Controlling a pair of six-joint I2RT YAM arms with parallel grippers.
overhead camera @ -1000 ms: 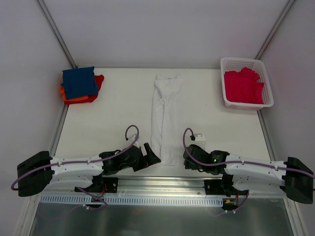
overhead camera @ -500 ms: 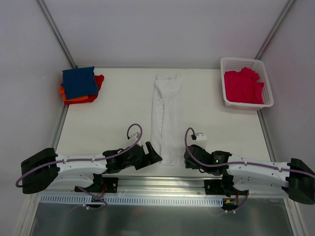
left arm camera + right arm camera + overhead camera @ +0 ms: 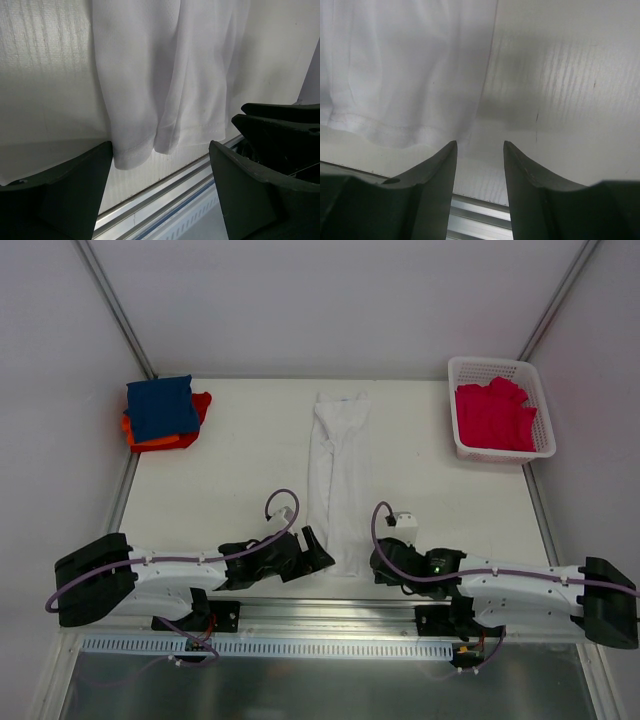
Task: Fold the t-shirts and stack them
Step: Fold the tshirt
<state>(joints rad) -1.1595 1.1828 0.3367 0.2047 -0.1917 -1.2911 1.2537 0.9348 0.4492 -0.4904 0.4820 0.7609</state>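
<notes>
While the top camera takes in the whole table, the two wrist cameras see only its near strip and the hem of the white t-shirt. From above, that shirt is folded lengthwise into a long narrow band. It runs down the middle of the table, from the far edge to just short of the metal rail at the near edge. Only that view shows the white lattice basket in the far right corner, with crimson-pink t-shirts crumpled inside it. It also shows the far left corner, where a folded navy t-shirt lies on an orange-red t-shirt.

Only the wrist views show the cloth closely. The left one shows thin, slightly see-through white fabric in overlapping layers, each ending in a stitched hem.

The left gripper sits at the hem's left corner and the right gripper at its right corner. In the left wrist view, the left gripper has its fingers spread wide. The hem lies flat in the gap between them, not pinched. In the right wrist view, the right gripper is also parted and holds nothing. Bare table fills its gap, and the shirt's corner ends just beside one fingertip.
</notes>
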